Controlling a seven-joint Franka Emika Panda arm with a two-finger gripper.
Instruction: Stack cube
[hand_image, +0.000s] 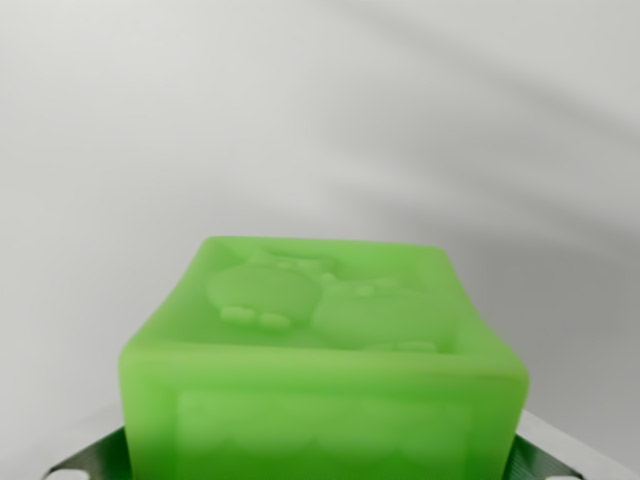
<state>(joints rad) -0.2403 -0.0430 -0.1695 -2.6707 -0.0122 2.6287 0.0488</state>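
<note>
Bright green cube (320, 360) close up at the bottom of the wrist view
Translucent, rounded edges, raised cartoon-like relief on its top face

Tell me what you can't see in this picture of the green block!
- Second cube to stack on: none in the wrist view.
- Green cube: bottom cut off by the lower edge; raised shapes on top too blurred to identify.
- Gripper: only dark bits at the lower corners, behind the cube, so open or shut is unclear.
- Background: a plain pale blur.

The green cube (320, 360) runs off the bottom edge, blurred; possibly end effector tips (95, 455) show, mostly hidden.
</note>
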